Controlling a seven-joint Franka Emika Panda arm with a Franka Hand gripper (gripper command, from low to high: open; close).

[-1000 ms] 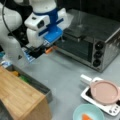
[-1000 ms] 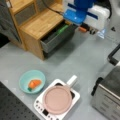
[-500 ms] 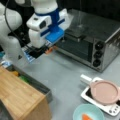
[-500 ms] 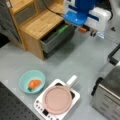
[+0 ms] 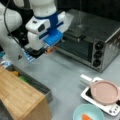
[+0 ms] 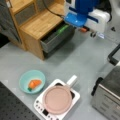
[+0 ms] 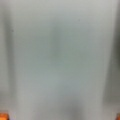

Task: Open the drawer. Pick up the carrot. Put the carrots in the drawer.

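The drawer (image 6: 56, 40) (image 5: 37, 86) stands pulled out of the bamboo-topped cabinet (image 6: 40, 23), with a green vegetable (image 6: 61, 29) and a yellow piece (image 5: 15, 73) inside. An orange carrot (image 6: 34, 83) (image 5: 86, 117) lies in the light blue bowl (image 6: 25, 86). In both front views my gripper (image 5: 39, 54) (image 6: 92, 33) hangs above the grey table just beyond the drawer's far end, far from the bowl. Its fingers look spread and nothing shows between them. The wrist view holds only bare table, with orange specks in its two bottom corners.
A silver toaster oven (image 5: 95, 42) stands at the back of the table. A white hotplate (image 6: 40, 105) carries a pink pan (image 6: 58, 100), right beside the bowl. Grey table surface lies between the drawer and the bowl.
The arm has shifted only slightly over the table. Drawer, bowl and carrot stay where they were.
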